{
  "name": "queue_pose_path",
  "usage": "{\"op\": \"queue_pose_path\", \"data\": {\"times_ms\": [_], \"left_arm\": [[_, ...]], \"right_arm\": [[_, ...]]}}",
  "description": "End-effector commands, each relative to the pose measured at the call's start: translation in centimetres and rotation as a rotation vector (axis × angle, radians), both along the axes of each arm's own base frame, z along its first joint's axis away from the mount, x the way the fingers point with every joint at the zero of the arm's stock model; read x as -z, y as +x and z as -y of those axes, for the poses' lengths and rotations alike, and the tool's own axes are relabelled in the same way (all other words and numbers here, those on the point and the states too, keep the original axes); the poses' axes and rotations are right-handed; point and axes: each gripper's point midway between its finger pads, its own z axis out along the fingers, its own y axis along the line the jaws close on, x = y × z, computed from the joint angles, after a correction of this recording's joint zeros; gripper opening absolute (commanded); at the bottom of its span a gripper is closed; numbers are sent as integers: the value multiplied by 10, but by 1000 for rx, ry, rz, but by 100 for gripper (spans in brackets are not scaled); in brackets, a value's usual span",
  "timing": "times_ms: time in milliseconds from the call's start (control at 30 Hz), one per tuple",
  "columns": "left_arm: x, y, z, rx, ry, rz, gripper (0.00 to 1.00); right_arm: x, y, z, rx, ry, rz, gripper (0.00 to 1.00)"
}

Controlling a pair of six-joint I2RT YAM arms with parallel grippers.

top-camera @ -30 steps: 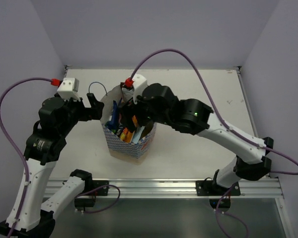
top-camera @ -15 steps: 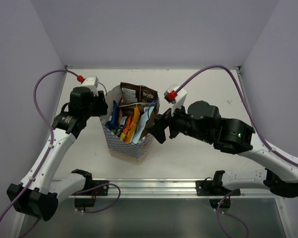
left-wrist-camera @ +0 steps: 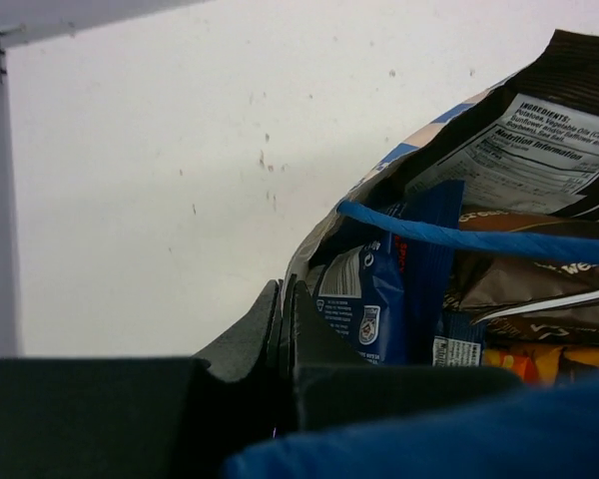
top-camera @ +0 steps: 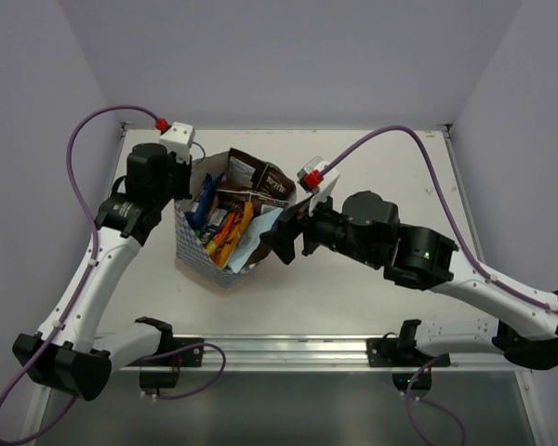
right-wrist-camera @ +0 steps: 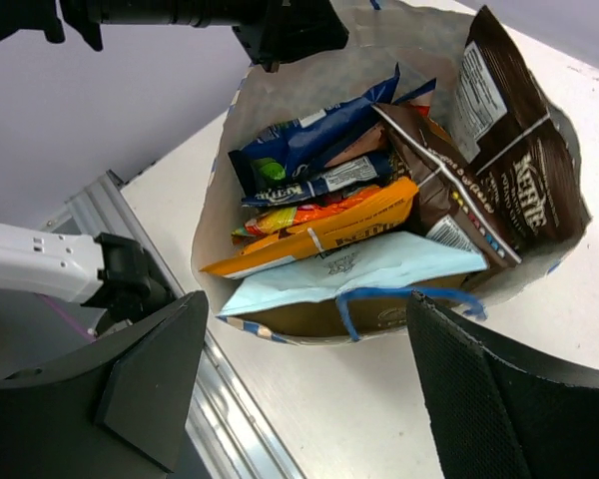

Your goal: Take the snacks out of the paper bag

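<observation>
The snacks fill the paper bag near the desk's left edge. The left tool clamps its rim; the right tool gapes beside it.

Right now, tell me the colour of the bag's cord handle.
Blue: the cord handle of the paper bag, clearest in the right wrist view.

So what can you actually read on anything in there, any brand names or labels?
"KETTLE": on the front of the dark brown packet standing in the paper bag.
"INGREDIENTS:": on the white back label of a dark brown packet, in the left wrist view.
"Nutrition Information": on the same label; the fine print under it is too small to read.
"KETTLE" is also on a blue packet and the orange packet; the print on the light blue packet is too small or blurred to read.
</observation>
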Motion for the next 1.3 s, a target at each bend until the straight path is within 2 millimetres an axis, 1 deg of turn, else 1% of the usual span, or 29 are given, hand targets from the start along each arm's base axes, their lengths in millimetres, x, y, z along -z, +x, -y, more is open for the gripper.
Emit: {"op": "queue_pose_path", "data": {"times_ms": [0, 33, 67, 100, 133, 200, 233, 267, 300, 333, 367, 400, 433, 467, 533, 567, 600, 700, 800, 900, 933, 1000, 1100, 1133, 1167, 1200, 1233, 1267], "left_arm": [[-120, 11, -9, 29, 63, 389, 0], [-126, 10, -7, 46, 67, 407, 0], [-129, 9, -4, 72, 69, 415, 0], [-131, 9, -2, 83, 71, 421, 0], [-132, 8, 0, 97, 76, 424, 0], [-126, 6, 8, 148, 68, 414, 0], [-121, 2, 10, 164, 66, 409, 0], [-116, -2, 18, 212, 54, 402, 0], [-113, -5, 20, 227, 49, 404, 0], [-107, -14, 21, 242, 41, 404, 0], [-103, -19, 27, 278, 28, 405, 0], [-105, -24, 27, 285, 19, 427, 0], [-97, -31, 27, 288, 13, 429, 0], [-94, -33, 26, 289, 11, 430, 0], [-84, -37, 25, 286, 1, 416, 0], [-81, -38, 27, 294, -8, 408, 0], [-78, -40, 29, 299, -25, 399, 0], [-68, -42, 35, 316, -65, 361, 0], [-63, -43, 37, 312, -90, 327, 0], [-62, -43, 35, 289, -96, 308, 0], [-62, -43, 34, 285, -94, 302, 0], [-63, -42, 31, 267, -87, 297, 0], [-77, -39, 23, 222, -76, 324, 0], [-80, -37, 21, 208, -71, 327, 0], [-84, -34, 15, 172, -59, 334, 0], [-89, -31, 11, 153, -47, 339, 0], [-91, -29, 10, 144, -40, 339, 0], [-95, -25, -2, 79, -18, 345, 0]], "right_arm": [[-32, 10, -24, -29, 73, 86, 83], [-33, 12, -27, -30, 63, 94, 83], [-38, 14, -31, -32, 64, 108, 83], [-37, 17, -34, -37, 50, 129, 83], [-30, 20, -43, -51, 27, 133, 81], [-24, 26, -53, -55, 3, 149, 79], [-14, 33, -61, -49, -26, 140, 78], [-7, 36, -64, -44, -41, 135, 77], [-2, 41, -68, -35, -42, 138, 75], [17, 47, -71, -22, -74, 127, 72], [27, 51, -73, -13, -87, 128, 71], [26, 56, -78, -7, -61, 145, 70], [46, 61, -79, 2, -85, 134, 70], [52, 65, -85, -1, -75, 135, 70], [69, 71, -89, 3, -95, 119, 69], [81, 75, -94, 7, -120, 104, 68], [87, 76, -95, 15, -132, 94, 67], [92, 79, -101, 14, -130, 104, 68], [91, 82, -97, 40, -133, 112, 69], [88, 82, -96, 47, -131, 98, 69], [84, 81, -98, 42, -119, 90, 69], [83, 80, -100, 39, -109, 75, 70], [89, 82, -104, 37, -130, 68, 70], [86, 83, -107, 37, -130, 70, 70], [94, 85, -109, 41, -154, 60, 70], [94, 86, -111, 42, -158, 63, 70], [88, 87, -114, 38, -151, 70, 70], [89, 90, -116, 39, -153, 70, 70]]}}
